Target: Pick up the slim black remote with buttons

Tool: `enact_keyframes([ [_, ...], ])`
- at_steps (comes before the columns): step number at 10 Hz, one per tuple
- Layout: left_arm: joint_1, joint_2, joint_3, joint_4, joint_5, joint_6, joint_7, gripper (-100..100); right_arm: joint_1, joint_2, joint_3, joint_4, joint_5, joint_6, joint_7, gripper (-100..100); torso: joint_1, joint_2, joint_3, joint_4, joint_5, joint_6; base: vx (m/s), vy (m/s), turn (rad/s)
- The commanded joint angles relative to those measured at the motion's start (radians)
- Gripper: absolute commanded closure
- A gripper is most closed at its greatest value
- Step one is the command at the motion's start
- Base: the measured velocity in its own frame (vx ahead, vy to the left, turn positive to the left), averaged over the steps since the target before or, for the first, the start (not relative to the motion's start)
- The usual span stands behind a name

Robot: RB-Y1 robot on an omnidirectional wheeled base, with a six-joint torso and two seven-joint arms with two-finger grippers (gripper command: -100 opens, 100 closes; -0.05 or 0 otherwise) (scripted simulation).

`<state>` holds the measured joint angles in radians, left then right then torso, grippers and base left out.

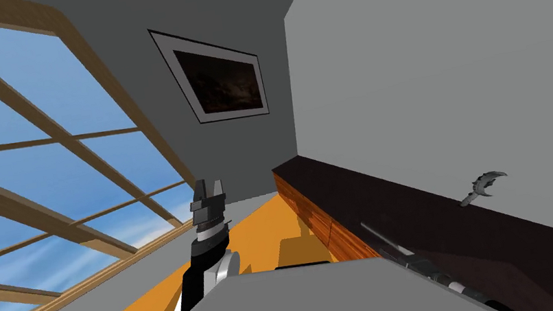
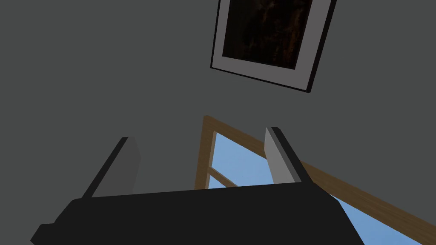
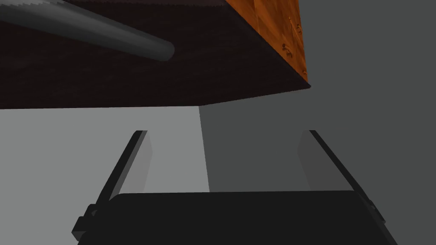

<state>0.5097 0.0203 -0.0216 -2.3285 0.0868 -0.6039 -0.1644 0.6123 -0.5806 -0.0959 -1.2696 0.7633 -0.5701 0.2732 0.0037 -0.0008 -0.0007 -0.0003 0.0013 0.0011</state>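
- The step in hand was judged to be the search and approach. Nothing was gripped, and the remote could not be told for certain.
- A dark-topped counter [image 1: 372,197] with an orange wood front ran along the wall from the robot's one o'clock to its three o'clock.
- Over its top, at about three o'clock, reached the robot's own right arm, dark with grey parts. No buttons could be made out.
- Further along, nearer the wall, lay a small grey crescent-shaped thing [image 1: 485,186], well apart from the arm.
- The right tool [image 3: 225,134] was wide and empty. It pointed at the counter's end corner, with the dark top ahead of it and a grey rounded bar [image 3: 106,32] lying across that top.
- The left tool [image 1: 209,187] was raised at about eleven o'clock, away from the counter, its fingers wide and holding nothing.
- The next move probably called for looking further for the remote. The right tool would then come down over its narrow width, fingers on either side of its long edges, before closing.
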Motion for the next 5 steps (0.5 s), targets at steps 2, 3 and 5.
enact_keyframes([
  [2,0.0,0.0,0.0,0.0,0.0,0.0,0.0,0,-0.007,-0.024,0.003,0.059,0.042,-0.001,0.006,-100,0.0,0.0,0.0,0.0,0.0,-0.001,0.052,0.025,0.183],
  [3,0.0,0.0,0.0,0.0,0.0,0.0,0.0,0,-0.007,-0.024,0.003,0.067,0.042,-0.001,0.006,-100,0.0,0.0,0.0,0.0,0.0,0.0,0.023,0.007,-0.047],
  [5,0.0,0.0,0.0,0.0,0.0,0.0,0.0,0,-0.011,-0.043,0.007,0.117,0.077,-0.001,0.012,-100,0.0,0.001,0.001,0.0,0.0,-0.001,0.041,0.023,0.169],
])
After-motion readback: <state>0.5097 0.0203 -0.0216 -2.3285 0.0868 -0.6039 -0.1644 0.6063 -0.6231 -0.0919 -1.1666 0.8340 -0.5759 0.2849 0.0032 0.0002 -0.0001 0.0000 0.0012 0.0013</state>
